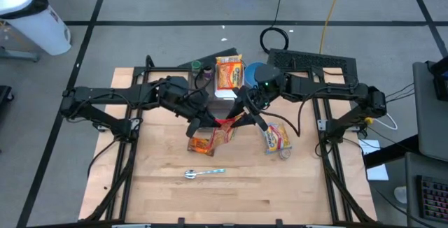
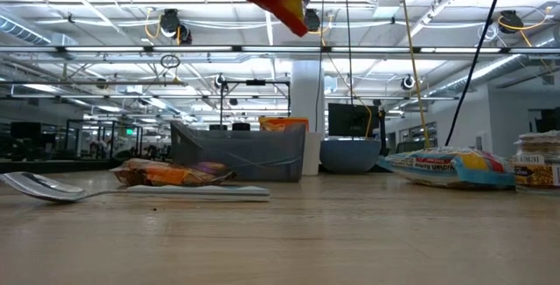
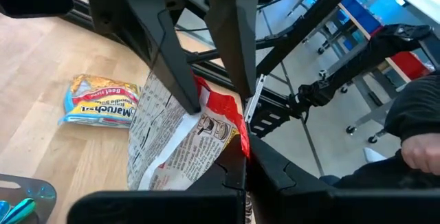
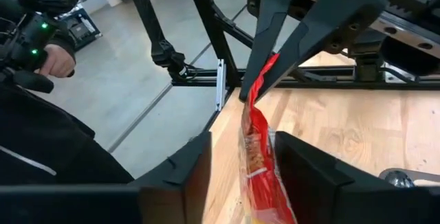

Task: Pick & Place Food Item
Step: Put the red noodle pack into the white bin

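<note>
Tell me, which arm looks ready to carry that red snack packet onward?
Probably the right: its claw is closing on the red packet, lifted off the table. The left claw is still shut on its other end.

Light wood table. On it: 1 spoon near the front, 1 orange snack packet at centre-left, 1 ramen pack at centre-right, grey bin and blue bowl side by side at the back edge.
</note>
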Robot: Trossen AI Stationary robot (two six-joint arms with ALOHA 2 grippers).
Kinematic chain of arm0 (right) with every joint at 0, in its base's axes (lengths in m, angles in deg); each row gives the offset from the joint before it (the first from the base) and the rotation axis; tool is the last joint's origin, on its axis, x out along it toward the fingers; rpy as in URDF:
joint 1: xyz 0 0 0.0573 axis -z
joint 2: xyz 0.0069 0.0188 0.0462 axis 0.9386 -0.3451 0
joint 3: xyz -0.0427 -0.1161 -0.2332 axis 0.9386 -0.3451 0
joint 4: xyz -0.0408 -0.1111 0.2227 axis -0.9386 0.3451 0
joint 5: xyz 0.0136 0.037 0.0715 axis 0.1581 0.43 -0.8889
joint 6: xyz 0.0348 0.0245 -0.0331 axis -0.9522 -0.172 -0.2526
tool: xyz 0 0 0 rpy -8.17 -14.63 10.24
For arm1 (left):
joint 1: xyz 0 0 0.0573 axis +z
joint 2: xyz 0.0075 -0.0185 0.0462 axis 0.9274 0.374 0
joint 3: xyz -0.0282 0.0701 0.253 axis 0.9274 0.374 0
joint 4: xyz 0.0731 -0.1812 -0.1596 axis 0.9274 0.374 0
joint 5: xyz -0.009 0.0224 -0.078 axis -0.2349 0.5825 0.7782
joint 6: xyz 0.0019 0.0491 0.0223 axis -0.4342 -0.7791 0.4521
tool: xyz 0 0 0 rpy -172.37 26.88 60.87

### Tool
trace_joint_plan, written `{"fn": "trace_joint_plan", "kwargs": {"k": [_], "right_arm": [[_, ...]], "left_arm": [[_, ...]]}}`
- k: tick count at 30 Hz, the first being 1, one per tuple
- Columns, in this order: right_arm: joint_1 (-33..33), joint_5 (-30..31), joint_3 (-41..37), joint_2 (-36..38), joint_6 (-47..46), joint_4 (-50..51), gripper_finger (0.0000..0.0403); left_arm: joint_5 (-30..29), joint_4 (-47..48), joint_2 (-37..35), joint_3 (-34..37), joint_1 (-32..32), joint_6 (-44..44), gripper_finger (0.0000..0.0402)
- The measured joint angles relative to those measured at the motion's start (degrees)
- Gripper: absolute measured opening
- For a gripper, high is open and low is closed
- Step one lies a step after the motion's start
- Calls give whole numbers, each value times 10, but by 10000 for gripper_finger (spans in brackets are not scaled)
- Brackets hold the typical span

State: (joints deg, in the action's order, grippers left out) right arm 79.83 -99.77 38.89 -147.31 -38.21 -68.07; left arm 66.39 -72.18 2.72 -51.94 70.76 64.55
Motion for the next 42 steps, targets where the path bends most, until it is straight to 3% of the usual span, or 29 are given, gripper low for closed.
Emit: {"fn": "trace_joint_plan", "kwargs": {"k": [11,21,27,31,36,39,42], "right_arm": [[0,29,0,0,23,2,7],[0,30,0,0,18,5,1],[1,42,0,1,0,5,1],[6,44,-1,4,-11,4,0],[37,42,0,4,-31,5,0],[60,42,17,3,-29,24,0],[89,42,48,3,-11,48,0]], "left_arm": [[-15,-28,0,0,0,-1,4],[-35,-28,-1,0,7,-1,37],[-42,-31,-1,0,30,1,85],[-3,-31,-1,0,54,2,131],[110,1,0,-39,99,4,178],[117,67,-5,-86,119,-40,189],[84,158,-21,-143,135,-112,189]]}}
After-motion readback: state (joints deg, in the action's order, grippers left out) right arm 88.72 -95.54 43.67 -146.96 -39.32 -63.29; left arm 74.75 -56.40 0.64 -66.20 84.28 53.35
